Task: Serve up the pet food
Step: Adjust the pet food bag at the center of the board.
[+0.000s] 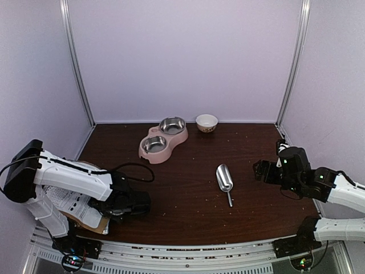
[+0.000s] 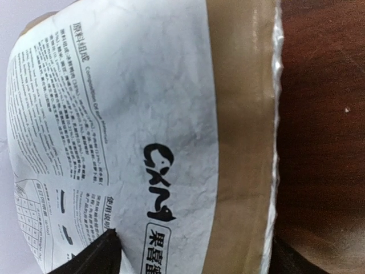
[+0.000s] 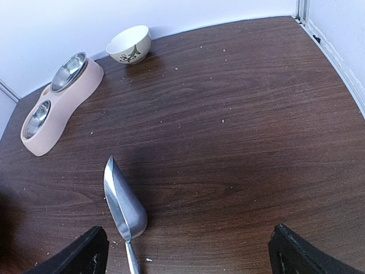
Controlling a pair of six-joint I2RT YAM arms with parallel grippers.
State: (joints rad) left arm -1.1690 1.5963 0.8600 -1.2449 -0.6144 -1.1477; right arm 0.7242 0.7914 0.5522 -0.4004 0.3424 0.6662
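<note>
A metal scoop (image 3: 122,205) lies on the dark wooden table (image 3: 239,131) just ahead of the right fingers (image 3: 85,251), its handle pointing back between them. Farther ahead and to their left sits a pink double-bowl feeder (image 3: 57,108). A small white patterned bowl (image 3: 130,44) stands just beyond it, apart.

The bag (image 2: 142,114) is lying on the table (image 2: 325,142), its brown band and crinkled silver edge running beside bare wood. The left gripper (image 2: 188,260) is closing its dark fingers (image 2: 91,257), straddling the band.
</note>
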